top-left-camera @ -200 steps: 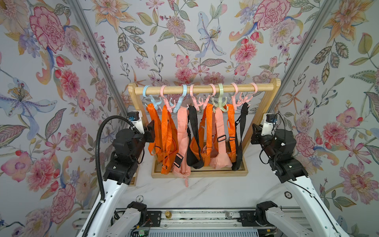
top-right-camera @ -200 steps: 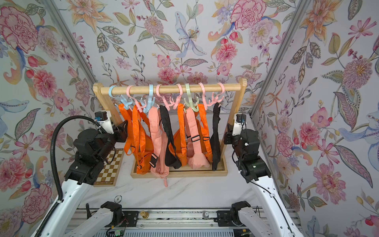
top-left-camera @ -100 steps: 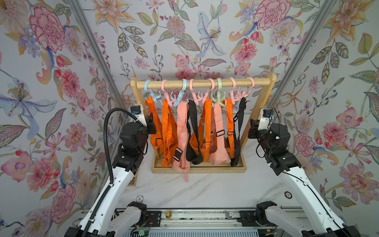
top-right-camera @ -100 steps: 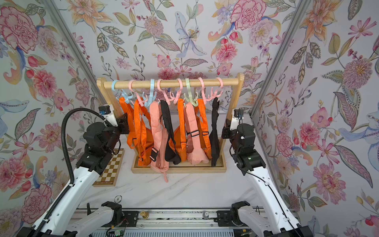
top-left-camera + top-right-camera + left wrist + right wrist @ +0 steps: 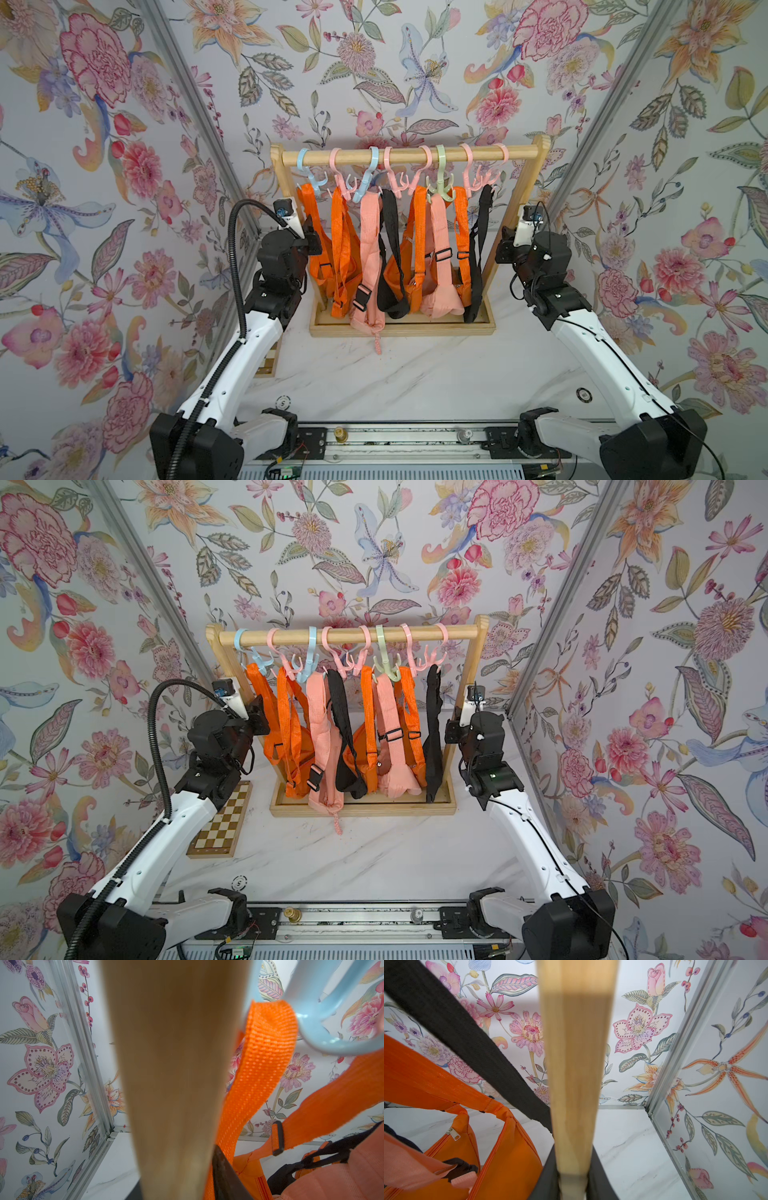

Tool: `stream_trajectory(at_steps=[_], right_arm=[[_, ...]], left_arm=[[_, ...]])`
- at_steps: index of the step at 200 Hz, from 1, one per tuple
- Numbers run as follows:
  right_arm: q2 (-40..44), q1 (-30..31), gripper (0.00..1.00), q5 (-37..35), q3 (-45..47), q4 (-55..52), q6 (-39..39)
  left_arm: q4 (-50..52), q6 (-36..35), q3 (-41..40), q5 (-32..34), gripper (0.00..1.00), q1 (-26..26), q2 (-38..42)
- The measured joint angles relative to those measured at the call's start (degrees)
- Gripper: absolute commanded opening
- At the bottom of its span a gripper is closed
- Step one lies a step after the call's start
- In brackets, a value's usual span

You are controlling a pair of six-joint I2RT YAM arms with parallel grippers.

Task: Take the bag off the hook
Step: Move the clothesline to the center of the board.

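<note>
**Zero bags off the rack; both claws at its end posts**

Every bag, orange, pink or black, hangs by its strap from a plastic hook on the wooden rod (image 5: 407,153) of the rack, which stands at the far side of the desk (image 5: 415,374). The left claw (image 5: 311,244) straddles the left post (image 5: 176,1084), just beside the leftmost orange bag (image 5: 332,266), whose orange strap (image 5: 259,1064) loops over a light-blue hook (image 5: 311,1032); whether this claw clamps the post cannot be told. The right claw (image 5: 505,249) is closed on the right post (image 5: 575,1064), a finger on each side. Neither claw holds a strap. Judged: the rack is being moved back toward the far wall; grasping, unhooking and carrying clear all remain.
</note>
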State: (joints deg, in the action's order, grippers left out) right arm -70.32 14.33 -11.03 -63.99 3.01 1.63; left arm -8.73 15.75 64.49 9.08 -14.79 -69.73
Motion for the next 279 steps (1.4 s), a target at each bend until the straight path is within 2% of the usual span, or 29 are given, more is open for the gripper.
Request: stream_trajectory(at_steps=[58, 119, 156, 204, 231, 237, 243, 253, 259, 279], right_arm=[[-8.2, -0.9, 0.15, 0.1, -5.3, 3.8, -0.4], [-18.6, -3.0, 0.15, 2.4, -14.4, 5.8, -0.6], [-24.4, -5.6, 0.15, 6.1, -20.3, 5.8, -0.3], [-29.9, -7.3, 0.15, 7.3, -26.1, 5.8, -0.2], [-32.1, -7.5, 0.17, 7.5, -28.6, 5.8, -0.2], [-32.3, -7.5, 0.21, 7.6, -28.9, 5.8, -0.1], [-32.5, -7.5, 0.24, 7.7, -29.1, 5.8, -0.1], [-32.5, -7.5, 0.29, 8.4, -29.3, 5.8, 0.5], [-32.5, -7.5, 0.36, 8.9, -29.3, 5.6, 1.1], [-32.4, -7.2, 0.68, 10.9, -29.4, 5.4, 2.6]], left_arm=[[-2.0, -1.4, 4.8, 1.5, 0.37, 0.4, -6.9], [-3.1, -3.0, 13.4, 2.5, 0.38, 0.7, -16.7], [-3.1, -3.2, 21.6, 2.4, 0.39, 0.7, -24.9], [-2.9, -3.4, 32.0, 1.8, 0.38, 0.9, -34.2], [-3.1, -3.4, 33.5, 1.0, 0.50, 0.9, -35.6], [-3.1, -3.5, 33.7, 0.6, 0.59, 0.9, -35.8], [-3.1, -3.5, 33.9, 0.3, 0.76, 0.9, -36.0], [-3.2, -3.3, 33.9, -1.3, 0.93, 0.7, -36.1], [-3.3, -3.3, 33.9, -2.0, 0.99, 0.4, -36.1], [-3.3, -3.1, 33.9, -2.7, 1.00, -0.2, -36.1]])
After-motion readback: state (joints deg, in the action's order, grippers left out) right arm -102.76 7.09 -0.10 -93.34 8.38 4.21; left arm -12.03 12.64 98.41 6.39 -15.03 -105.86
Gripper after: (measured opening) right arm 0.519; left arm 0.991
